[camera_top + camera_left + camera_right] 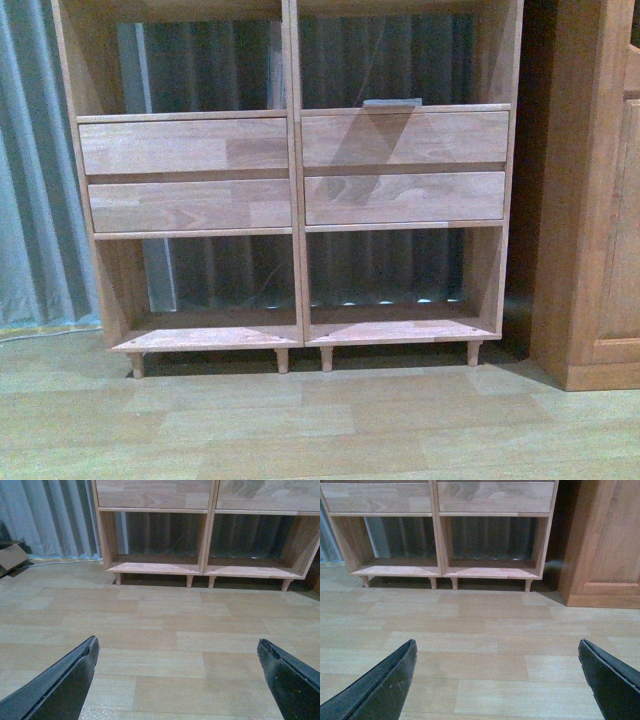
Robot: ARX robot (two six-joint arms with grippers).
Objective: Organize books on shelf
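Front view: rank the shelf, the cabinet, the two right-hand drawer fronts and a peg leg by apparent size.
1. shelf, cropped at the top.
2. cabinet, only partly in frame.
3. upper right drawer front and lower right drawer front: look alike.
4. peg leg.

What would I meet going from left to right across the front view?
pale grey-blue curtain → light natural-wood two-column shelf, its left column of bays and drawers first, then its right column → narrow dark gap → orange-brown panelled wooden cabinet
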